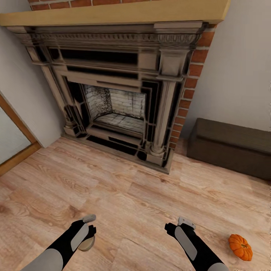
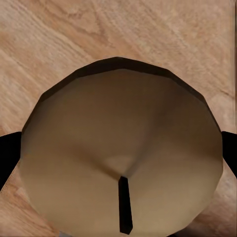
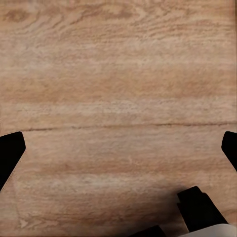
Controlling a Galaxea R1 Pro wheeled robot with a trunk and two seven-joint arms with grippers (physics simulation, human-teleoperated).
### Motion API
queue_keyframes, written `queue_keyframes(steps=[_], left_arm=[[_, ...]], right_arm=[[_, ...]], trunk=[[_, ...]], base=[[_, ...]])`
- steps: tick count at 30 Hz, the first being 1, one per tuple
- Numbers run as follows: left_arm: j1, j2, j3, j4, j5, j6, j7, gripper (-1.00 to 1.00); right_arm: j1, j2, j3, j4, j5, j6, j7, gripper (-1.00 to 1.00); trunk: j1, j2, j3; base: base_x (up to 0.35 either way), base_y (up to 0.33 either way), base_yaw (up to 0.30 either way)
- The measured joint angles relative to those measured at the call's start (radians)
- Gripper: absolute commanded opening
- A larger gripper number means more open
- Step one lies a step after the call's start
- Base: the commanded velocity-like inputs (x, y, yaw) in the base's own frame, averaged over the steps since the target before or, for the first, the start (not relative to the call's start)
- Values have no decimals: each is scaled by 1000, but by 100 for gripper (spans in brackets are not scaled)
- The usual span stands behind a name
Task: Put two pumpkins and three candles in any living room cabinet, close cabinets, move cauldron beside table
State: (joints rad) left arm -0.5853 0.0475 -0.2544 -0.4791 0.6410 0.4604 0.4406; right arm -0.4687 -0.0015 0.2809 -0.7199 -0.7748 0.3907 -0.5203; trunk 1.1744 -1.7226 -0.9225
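A cream candle (image 2: 121, 158) is pinched by the left gripper (image 1: 89, 230) at lower left, the right gripper (image 1: 180, 223) spread, a pumpkin (image 1: 241, 247) lying at lower right.

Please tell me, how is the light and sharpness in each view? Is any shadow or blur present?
Head view: soft even light, slightly blurred; fireplace edges look smeared, pumpkin casts little shadow. Left wrist view: the candle is very close, shaded dark along its far rim. Right wrist view: floor grain soft, a dark shadow near the arm.
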Motion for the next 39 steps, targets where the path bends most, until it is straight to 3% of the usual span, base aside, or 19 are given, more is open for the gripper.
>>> queue_keyframes(steps=[4, 11, 18, 39], left_arm=[[0, 0, 0, 0, 0, -1, 0, -100], [0, 0, 0, 0, 3, -16, 0, -100], [0, 0, 0, 0, 3, -17, 0, -100], [0, -1, -1, 7, 7, -17, -2, -100]], right_arm=[[0, -1, 0, 0, -1, -3, 11, 100], [0, -6, -2, 37, 4, -2, 96, 100], [0, -5, -2, 48, 5, -3, 102, 100], [0, -7, -4, 50, 4, -2, 103, 100]], trunk=[[0, 0, -5], [0, 0, -13], [0, 0, -21], [0, 0, -45]], base=[[117, 132, -222], [107, 177, -223], [71, 153, -223], [2, 4, -223]])
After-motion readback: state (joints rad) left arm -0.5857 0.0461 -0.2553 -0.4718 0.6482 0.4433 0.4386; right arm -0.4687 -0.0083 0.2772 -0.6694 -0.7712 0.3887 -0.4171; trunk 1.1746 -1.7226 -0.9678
